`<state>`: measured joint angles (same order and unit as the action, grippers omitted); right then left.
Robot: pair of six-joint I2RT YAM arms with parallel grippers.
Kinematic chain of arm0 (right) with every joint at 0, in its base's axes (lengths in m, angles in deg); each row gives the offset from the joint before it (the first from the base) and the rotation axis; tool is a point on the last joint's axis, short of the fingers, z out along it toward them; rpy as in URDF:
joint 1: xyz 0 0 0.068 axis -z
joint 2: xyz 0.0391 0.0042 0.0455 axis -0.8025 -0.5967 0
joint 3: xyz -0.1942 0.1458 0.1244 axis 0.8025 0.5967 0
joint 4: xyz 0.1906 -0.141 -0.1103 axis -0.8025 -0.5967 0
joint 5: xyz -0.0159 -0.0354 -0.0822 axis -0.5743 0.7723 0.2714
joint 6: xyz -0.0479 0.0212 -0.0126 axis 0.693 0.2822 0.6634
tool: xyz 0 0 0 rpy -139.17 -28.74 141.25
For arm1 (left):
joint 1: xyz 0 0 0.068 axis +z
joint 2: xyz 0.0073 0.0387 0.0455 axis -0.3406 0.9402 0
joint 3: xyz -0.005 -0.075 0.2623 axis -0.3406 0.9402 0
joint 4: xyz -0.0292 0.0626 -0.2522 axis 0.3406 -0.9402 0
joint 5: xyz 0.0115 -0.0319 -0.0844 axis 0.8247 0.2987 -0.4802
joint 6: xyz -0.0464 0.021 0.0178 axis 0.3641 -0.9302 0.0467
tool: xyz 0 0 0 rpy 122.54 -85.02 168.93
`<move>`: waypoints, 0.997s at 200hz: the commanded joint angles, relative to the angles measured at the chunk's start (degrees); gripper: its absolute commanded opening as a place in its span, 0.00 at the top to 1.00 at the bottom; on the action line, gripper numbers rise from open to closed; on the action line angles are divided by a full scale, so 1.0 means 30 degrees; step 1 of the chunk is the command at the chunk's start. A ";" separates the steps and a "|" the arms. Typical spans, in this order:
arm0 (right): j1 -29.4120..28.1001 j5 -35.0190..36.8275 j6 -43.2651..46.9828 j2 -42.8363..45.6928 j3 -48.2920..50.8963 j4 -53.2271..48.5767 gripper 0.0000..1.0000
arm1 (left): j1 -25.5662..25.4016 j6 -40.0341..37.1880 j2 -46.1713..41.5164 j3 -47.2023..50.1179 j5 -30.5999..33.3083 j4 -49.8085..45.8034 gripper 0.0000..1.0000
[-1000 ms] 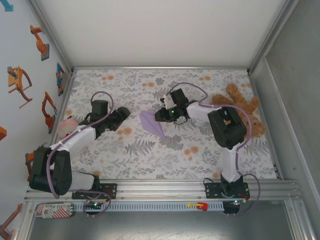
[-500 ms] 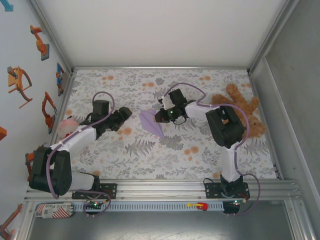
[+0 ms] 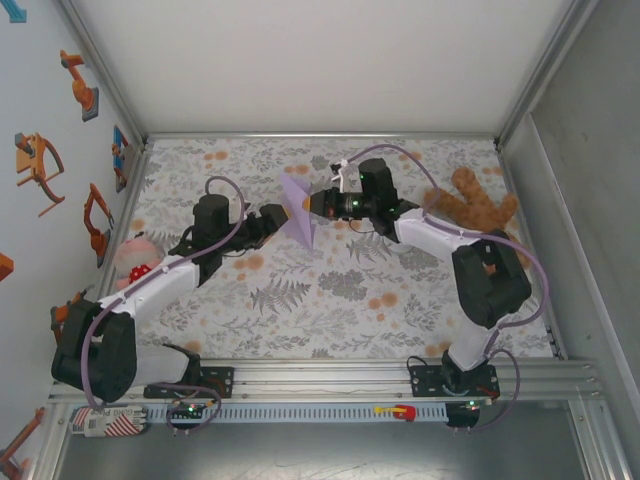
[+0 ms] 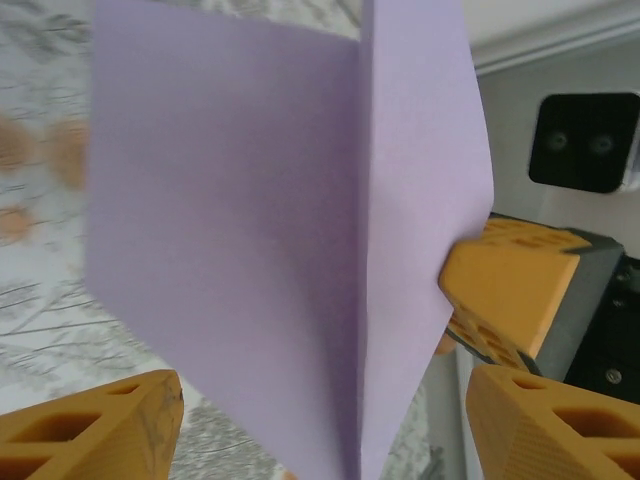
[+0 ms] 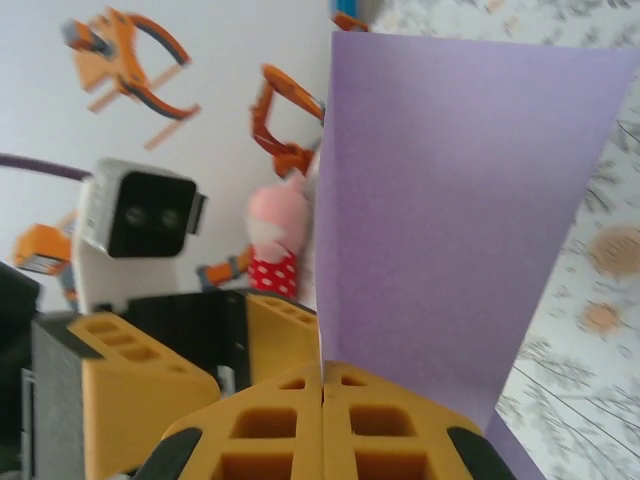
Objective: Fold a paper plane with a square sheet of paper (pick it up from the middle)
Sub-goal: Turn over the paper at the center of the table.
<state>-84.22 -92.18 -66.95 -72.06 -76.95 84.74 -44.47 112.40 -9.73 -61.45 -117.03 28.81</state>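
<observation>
Pinching the paper plane (image 3: 298,206), the right gripper (image 3: 312,204) has raised it off the tablecloth (image 3: 400,290); the left gripper (image 3: 276,216), wide-open, has drawn close.

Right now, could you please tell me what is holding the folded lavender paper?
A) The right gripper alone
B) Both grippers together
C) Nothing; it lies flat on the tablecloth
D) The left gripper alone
A: the right gripper has its orange fingers shut on one edge of the folded lavender paper, holding it up off the tablecloth, while the left gripper is open beside the paper and does not clamp it.
</observation>
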 commanded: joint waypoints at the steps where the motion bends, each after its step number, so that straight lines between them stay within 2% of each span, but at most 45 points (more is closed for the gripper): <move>1: 0.0118 -0.0652 -0.3945 0.0490 0.0602 0.4150 1.00 | -0.0181 0.0908 -0.0522 -0.0176 -0.0866 0.3037 0.25; 38: 0.0118 -0.1090 -0.5585 0.0572 0.0754 0.5762 1.00 | -0.0291 0.1285 0.0024 -0.0672 -0.1502 0.4080 0.29; 91: 0.0118 -0.1256 -0.5793 0.0823 0.0891 0.5834 1.00 | -0.0455 0.2205 0.0794 -0.0513 -0.2753 0.6680 0.49; 167: 0.0235 -0.1359 -0.6156 0.0836 0.0827 0.6268 1.00 | -0.0500 0.2620 0.0834 -0.0056 -0.2992 0.8423 0.64; 199: 0.0319 -0.1401 -0.6190 0.0962 0.0870 0.6318 1.00 | -0.0494 0.2616 0.0983 -0.0234 -0.2921 0.8005 0.71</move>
<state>-83.80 -95.11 -84.94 -71.60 -74.96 101.33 -45.76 119.74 -7.33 -61.98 -124.51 50.54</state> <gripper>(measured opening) 0.049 0.312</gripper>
